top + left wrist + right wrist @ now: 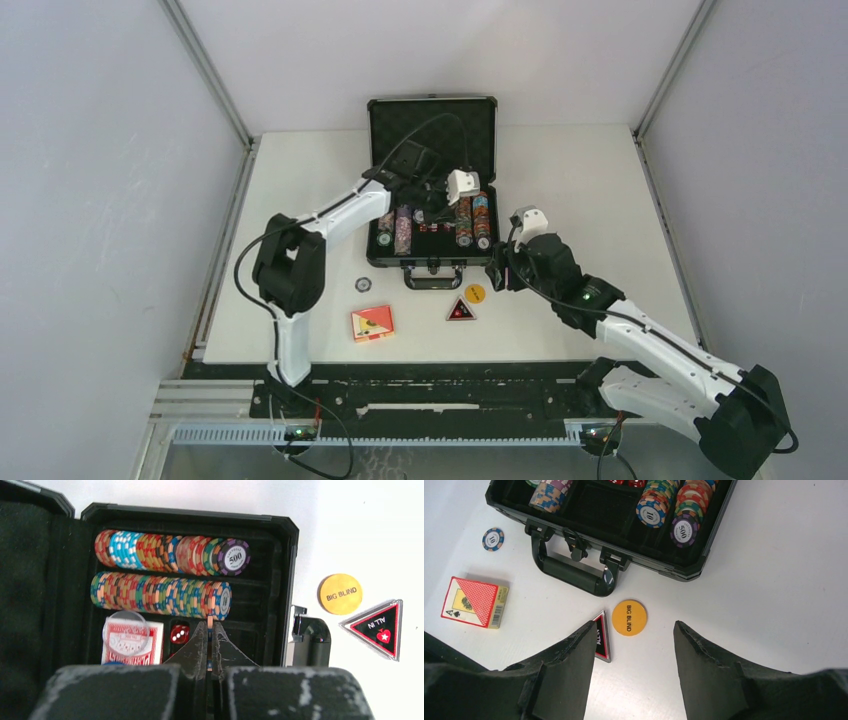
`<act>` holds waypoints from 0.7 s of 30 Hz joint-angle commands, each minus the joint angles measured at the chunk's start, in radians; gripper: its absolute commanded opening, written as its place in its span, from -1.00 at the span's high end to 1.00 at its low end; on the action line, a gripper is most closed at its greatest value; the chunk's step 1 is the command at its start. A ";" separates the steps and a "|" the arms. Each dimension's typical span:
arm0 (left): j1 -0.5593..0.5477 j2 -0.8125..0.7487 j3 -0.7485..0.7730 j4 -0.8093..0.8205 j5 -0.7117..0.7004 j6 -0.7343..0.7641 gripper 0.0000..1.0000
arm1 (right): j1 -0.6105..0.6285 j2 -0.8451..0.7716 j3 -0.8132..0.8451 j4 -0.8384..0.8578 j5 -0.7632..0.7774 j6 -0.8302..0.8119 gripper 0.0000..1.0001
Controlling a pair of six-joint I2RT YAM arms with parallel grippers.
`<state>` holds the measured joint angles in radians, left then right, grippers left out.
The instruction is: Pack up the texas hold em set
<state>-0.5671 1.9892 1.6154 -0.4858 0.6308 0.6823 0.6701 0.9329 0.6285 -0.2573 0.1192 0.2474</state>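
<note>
open case (432, 190) at the middle of the desk (600, 180), lid upright toward the far edge, handle (571, 575) toward the near edge. rows of chips (165, 592), a card box (132, 642) and a die (180, 633) lie in its tray. left gripper (210, 627) hangs over the tray, fingers pinching a held chip (210, 622) edge-on. right gripper (635, 625) hovers over the desk by the handle, spread and empty. between case and near edge lie a loose chip (493, 539), second card box (474, 602), big blind button (629, 617) and all in button (602, 640).
</note>
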 commanded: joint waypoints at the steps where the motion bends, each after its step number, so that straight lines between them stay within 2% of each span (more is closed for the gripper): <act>1: -0.037 0.044 0.074 -0.032 -0.010 0.046 1.00 | -0.020 0.006 0.000 0.030 -0.017 -0.009 -0.31; 8: -0.070 0.134 0.205 -0.129 -0.011 0.034 1.00 | -0.027 0.015 -0.005 0.025 -0.032 -0.008 -0.31; 21: -0.094 0.207 0.266 -0.161 -0.031 0.009 1.00 | -0.039 0.012 -0.022 0.037 -0.048 -0.010 -0.31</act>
<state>-0.6556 2.1773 1.8141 -0.6170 0.6025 0.6968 0.6445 0.9497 0.6010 -0.2573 0.0868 0.2470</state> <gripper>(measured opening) 0.014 0.654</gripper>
